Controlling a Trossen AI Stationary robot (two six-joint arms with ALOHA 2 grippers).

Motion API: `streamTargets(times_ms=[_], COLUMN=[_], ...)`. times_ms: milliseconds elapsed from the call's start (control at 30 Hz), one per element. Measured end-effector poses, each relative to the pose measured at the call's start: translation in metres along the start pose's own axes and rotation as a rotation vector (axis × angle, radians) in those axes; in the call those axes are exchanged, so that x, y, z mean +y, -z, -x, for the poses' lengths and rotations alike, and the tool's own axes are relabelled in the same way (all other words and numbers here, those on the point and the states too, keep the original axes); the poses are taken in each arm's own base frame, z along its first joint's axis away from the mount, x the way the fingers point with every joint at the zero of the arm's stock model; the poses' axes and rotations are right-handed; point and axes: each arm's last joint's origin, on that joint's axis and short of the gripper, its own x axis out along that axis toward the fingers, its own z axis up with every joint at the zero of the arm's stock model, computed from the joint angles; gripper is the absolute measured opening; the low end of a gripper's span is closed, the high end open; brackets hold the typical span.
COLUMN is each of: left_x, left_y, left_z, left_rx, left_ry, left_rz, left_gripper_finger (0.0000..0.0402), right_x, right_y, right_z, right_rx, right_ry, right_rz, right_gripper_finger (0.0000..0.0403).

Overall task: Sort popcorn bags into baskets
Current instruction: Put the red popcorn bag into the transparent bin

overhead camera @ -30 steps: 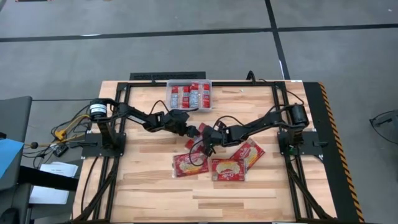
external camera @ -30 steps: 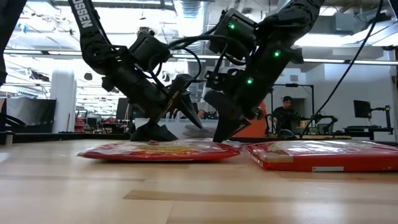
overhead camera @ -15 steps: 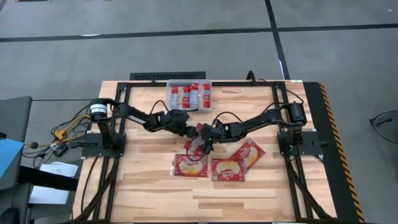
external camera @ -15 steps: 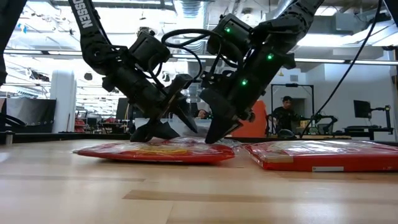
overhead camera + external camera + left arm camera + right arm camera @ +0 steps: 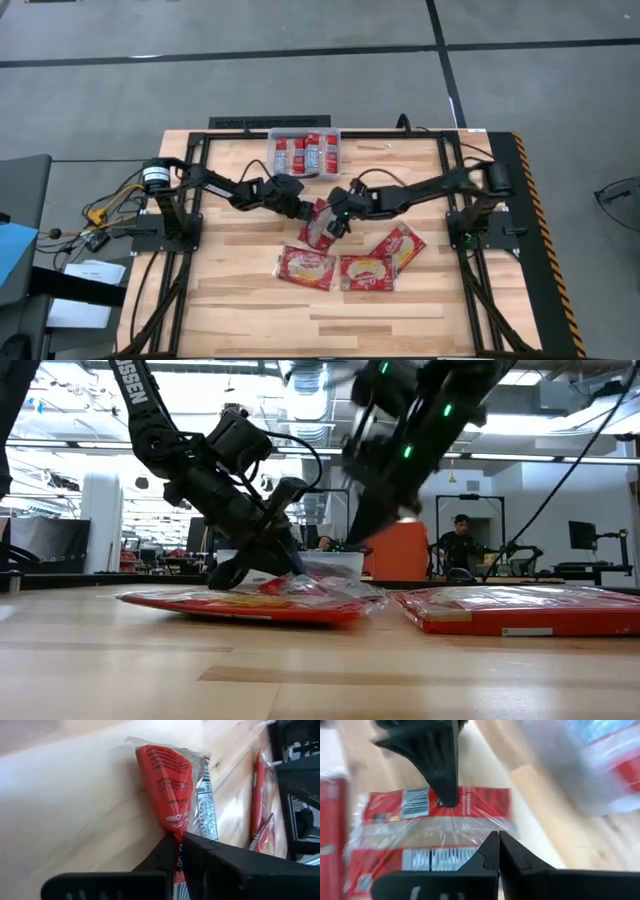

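A small red popcorn bag (image 5: 320, 228) in clear film lies on the wood at the table's middle, just far of three large red bags (image 5: 305, 266) (image 5: 367, 272) (image 5: 400, 245). My left gripper (image 5: 308, 213) is shut on it. My right gripper (image 5: 333, 222) is shut and raised over the same bag; in the low view its tips (image 5: 355, 540) stand above the bag (image 5: 300, 582). The clear basket (image 5: 304, 130) at the far edge holds several small red bags. My left gripper pinches one end of the small bag (image 5: 176, 831) between its two fingertips. The fingers slant down from the table's left side and lie along the bag. The bag's other end (image 5: 165, 750) rests on the wood. My right gripper: whether it touches the bag's clear film (image 5: 470, 827), I cannot tell.
Black arm bases and frame rails (image 5: 190, 235) (image 5: 465, 230) stand at the table's left and right. Bare wood (image 5: 320, 320) stretches along the near edge. In the low view a person (image 5: 460, 545) sits in the room beyond the table.
My left gripper has shut, taking hold of the small bag's end. My right gripper, shut throughout, has risen quickly from the bags and gone a little toward the far edge.
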Motion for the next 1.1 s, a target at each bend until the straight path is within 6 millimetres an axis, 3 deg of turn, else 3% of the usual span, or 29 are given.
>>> streamTargets(times_ms=[300, 400, 467, 633, 800, 967, 1100], left_x=[-0.047, -0.062, -0.061, -0.043, -0.007, 0.024, 0.04], left_y=[-0.023, -0.035, -0.045, -0.074, -0.102, -0.12, -0.125], left_z=[0.056, 0.088, 0.109, 0.159, 0.182, 0.18, 0.165], left_rx=[-0.121, -0.24, -0.34, -0.553, -0.596, -0.557, -0.516], left_ry=[0.156, 0.184, 0.127, -0.04, -0.169, -0.224, -0.263], left_rz=[-0.006, -0.042, -0.052, -0.061, -0.02, 0.017, 0.021], left_gripper_finger=[0.0, 0.0, 0.0, 0.0, 0.0, 0.0, 0.0], right_x=[-0.027, -0.037, -0.04, -0.043, -0.04, -0.034, -0.029], right_y=[-0.019, -0.02, -0.02, -0.021, -0.019, -0.015, -0.012], right_z=[0.101, 0.122, 0.129, 0.133, 0.121, 0.107, 0.098], right_rx=[-0.122, -0.165, -0.18, -0.192, -0.152, -0.111, -0.085], right_ry=[0.129, 0.194, 0.211, 0.214, 0.229, 0.235, 0.235], right_rz=[0.008, -0.017, -0.027, -0.037, -0.015, 0.011, 0.029], right_gripper_finger=[0.0027, 0.0028, 0.0023, 0.0012, 0.0027, 0.0031, 0.0019])
